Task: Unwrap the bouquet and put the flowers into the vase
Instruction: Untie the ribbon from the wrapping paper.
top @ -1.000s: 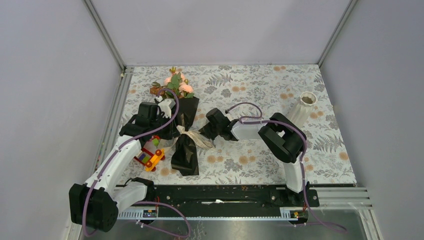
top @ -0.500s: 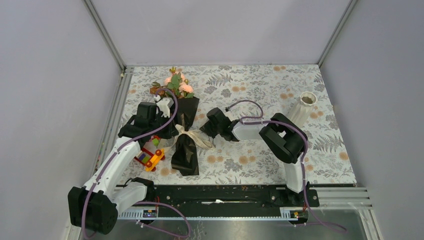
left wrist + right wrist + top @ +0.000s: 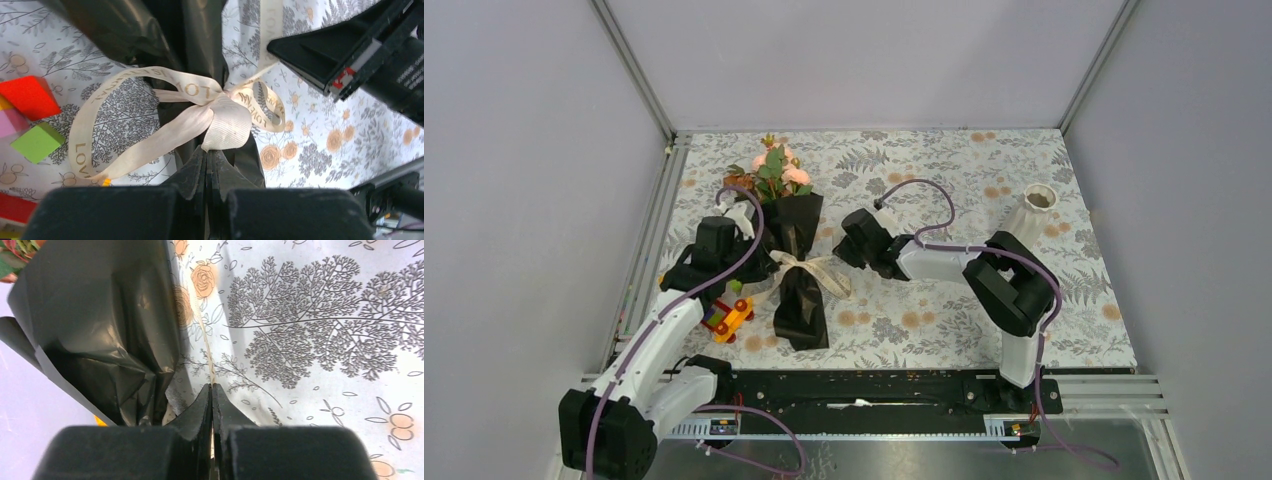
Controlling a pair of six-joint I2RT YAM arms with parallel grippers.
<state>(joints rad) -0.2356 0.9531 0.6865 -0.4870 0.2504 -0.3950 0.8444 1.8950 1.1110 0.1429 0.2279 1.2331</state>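
The bouquet (image 3: 799, 300) lies on the patterned table, a black paper cone with its flowers (image 3: 776, 170) pointing at the far wall. A cream ribbon (image 3: 227, 125) is tied in a bow round its waist. My left gripper (image 3: 210, 149) is shut on one broad tail of that ribbon, just left of the wrap in the top view. My right gripper (image 3: 212, 386) is shut on another ribbon tail (image 3: 206, 347), seen edge-on and stretched taut beside the black paper (image 3: 100, 315). The white ribbed vase (image 3: 1032, 212) stands upright at the far right, apart from both arms.
A colourful toy-block car (image 3: 726, 315) sits just left of the bouquet's lower end, under the left arm; its red and green blocks (image 3: 30, 95) show in the left wrist view. Metal rails (image 3: 654, 230) and grey walls bound the table.
The right gripper has shut on the ribbon tail and drawn back up and to the right, pulling it taut. The bouquet has shifted slightly. The left gripper stays shut on its tail.
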